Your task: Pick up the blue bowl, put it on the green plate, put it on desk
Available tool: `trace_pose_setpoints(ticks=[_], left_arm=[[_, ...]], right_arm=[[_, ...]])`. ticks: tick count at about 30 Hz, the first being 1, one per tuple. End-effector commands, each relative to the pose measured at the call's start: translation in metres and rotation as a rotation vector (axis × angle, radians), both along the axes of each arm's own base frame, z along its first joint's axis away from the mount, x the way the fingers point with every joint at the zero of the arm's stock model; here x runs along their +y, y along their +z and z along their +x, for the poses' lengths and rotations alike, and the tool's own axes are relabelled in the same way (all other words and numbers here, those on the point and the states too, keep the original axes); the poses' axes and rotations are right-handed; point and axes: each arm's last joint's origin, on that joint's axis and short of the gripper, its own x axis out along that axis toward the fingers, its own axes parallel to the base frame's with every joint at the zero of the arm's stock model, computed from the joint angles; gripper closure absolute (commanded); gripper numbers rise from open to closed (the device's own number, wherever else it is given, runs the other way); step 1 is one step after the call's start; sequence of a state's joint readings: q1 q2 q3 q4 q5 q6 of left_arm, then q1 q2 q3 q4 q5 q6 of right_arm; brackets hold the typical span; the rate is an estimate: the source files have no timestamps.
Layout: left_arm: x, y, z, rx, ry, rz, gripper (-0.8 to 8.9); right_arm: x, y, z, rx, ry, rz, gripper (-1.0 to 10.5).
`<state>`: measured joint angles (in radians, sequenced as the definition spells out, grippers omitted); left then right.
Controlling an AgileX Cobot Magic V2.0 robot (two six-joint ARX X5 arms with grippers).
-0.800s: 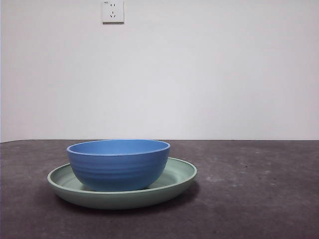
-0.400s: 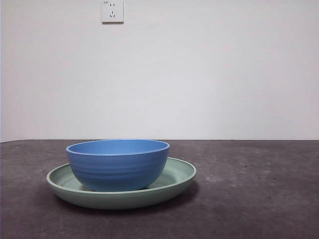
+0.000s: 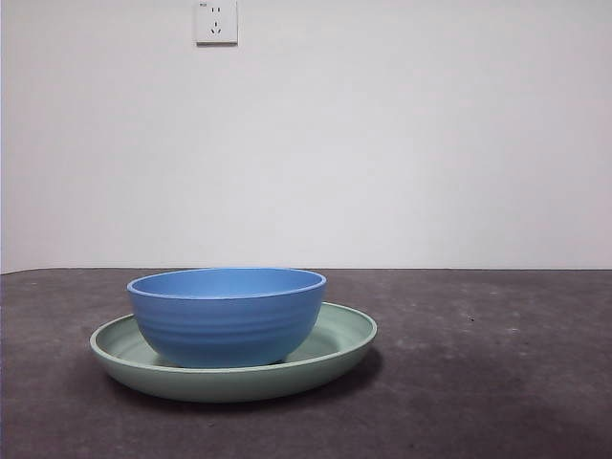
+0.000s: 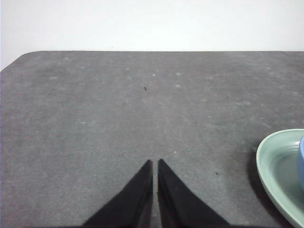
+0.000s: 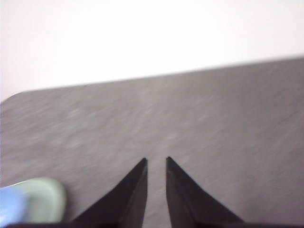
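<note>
The blue bowl [image 3: 227, 316] sits upright inside the green plate [image 3: 335, 349], left of centre on the desk [image 3: 478, 382]. No arm shows in the front view. My left gripper [image 4: 155, 162] hovers over bare desk with its jaws shut and nothing in them; the green plate's rim [image 4: 278, 171] and a sliver of the blue bowl [image 4: 301, 161] lie off to one side of it. My right gripper [image 5: 156, 159] appears in a blurred picture with its jaws a little apart and nothing between them, and the green plate [image 5: 45, 202] with the blue bowl [image 5: 10, 204] sits well off to its side.
A white wall stands behind the desk's far edge, with a power socket [image 3: 216, 21] high on it. Bare desk stretches to the right of the plate.
</note>
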<state>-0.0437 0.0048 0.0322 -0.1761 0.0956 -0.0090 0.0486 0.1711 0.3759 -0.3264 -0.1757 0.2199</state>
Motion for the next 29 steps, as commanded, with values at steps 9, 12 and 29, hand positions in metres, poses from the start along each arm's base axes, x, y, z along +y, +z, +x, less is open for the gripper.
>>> trace_pose_setpoints(ticks=[9, 12, 29], left_arm=[[0.000, -0.008, 0.001, 0.025, 0.001, 0.014, 7.94], [0.000, -0.008, 0.001, 0.025, 0.001, 0.014, 7.94], [0.000, -0.008, 0.001, 0.025, 0.001, 0.014, 7.94]], right_arm=[[-0.015, -0.079, 0.012, -0.072, -0.257, -0.214, 8.9], [-0.015, -0.090, 0.014, -0.024, -0.248, -0.249, 8.9], [-0.014, -0.093, 0.013, 0.003, -0.235, -0.265, 8.9]])
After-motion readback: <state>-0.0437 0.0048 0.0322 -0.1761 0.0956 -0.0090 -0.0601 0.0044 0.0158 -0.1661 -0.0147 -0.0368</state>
